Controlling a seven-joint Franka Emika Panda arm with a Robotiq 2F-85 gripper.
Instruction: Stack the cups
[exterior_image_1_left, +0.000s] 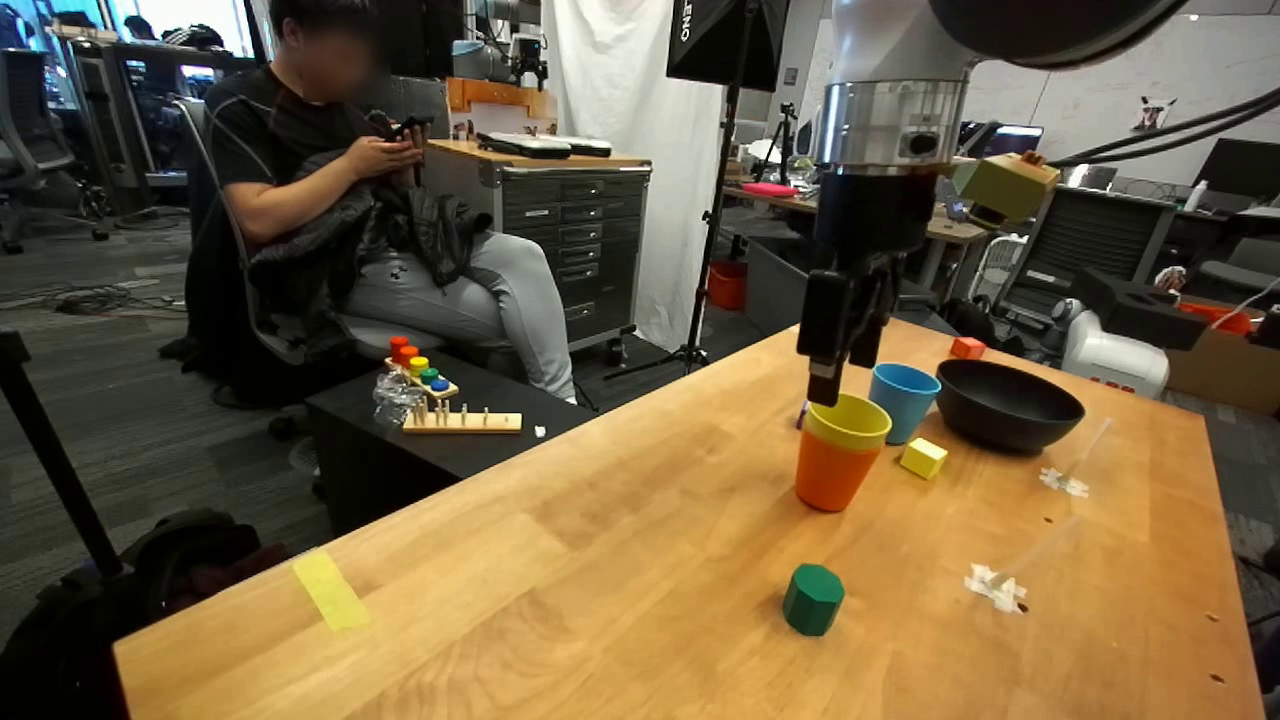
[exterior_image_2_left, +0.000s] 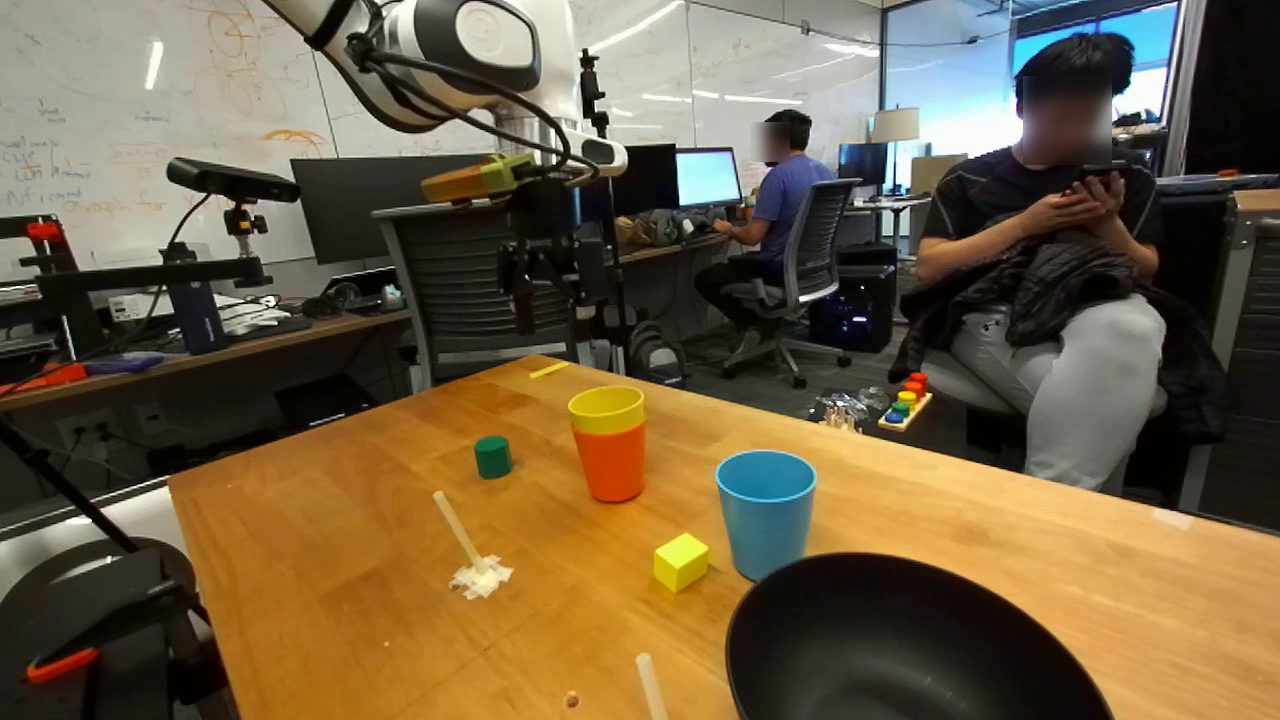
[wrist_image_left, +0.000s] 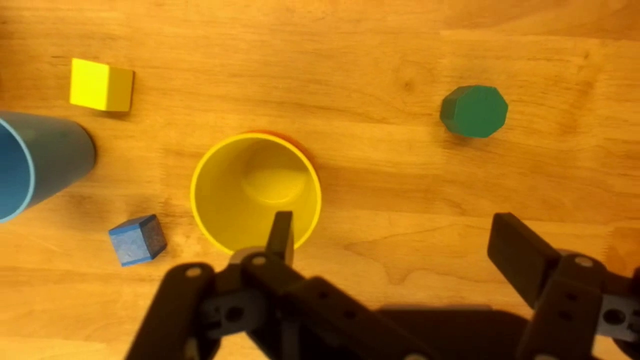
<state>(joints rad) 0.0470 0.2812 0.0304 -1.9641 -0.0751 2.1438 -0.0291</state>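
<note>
The yellow-green cup (exterior_image_1_left: 852, 428) sits nested in the orange cup (exterior_image_1_left: 838, 478), upright on the table; the pair also stands in an exterior view, yellow-green cup (exterior_image_2_left: 607, 418) over orange cup (exterior_image_2_left: 613, 466). In the wrist view I look into the yellow-green cup (wrist_image_left: 235, 200); only a sliver of orange shows behind its rim. The blue cup (exterior_image_1_left: 902, 402) stands upright and apart, also in an exterior view (exterior_image_2_left: 765, 528); the left edge cuts it off in the wrist view (wrist_image_left: 60, 155). My gripper (wrist_image_left: 392, 225) is open and empty, above the table; its left finger overlaps the yellow-green cup's rim in the wrist view.
A black bowl (exterior_image_1_left: 1008, 408) stands beside the blue cup. A yellow cube (exterior_image_2_left: 681, 563), a blue cube (wrist_image_left: 137, 241), a green block (exterior_image_1_left: 813, 600) and a red-orange block (exterior_image_1_left: 967, 347) lie on the table. A thin straw (exterior_image_2_left: 458, 528) rises from tape on the tabletop.
</note>
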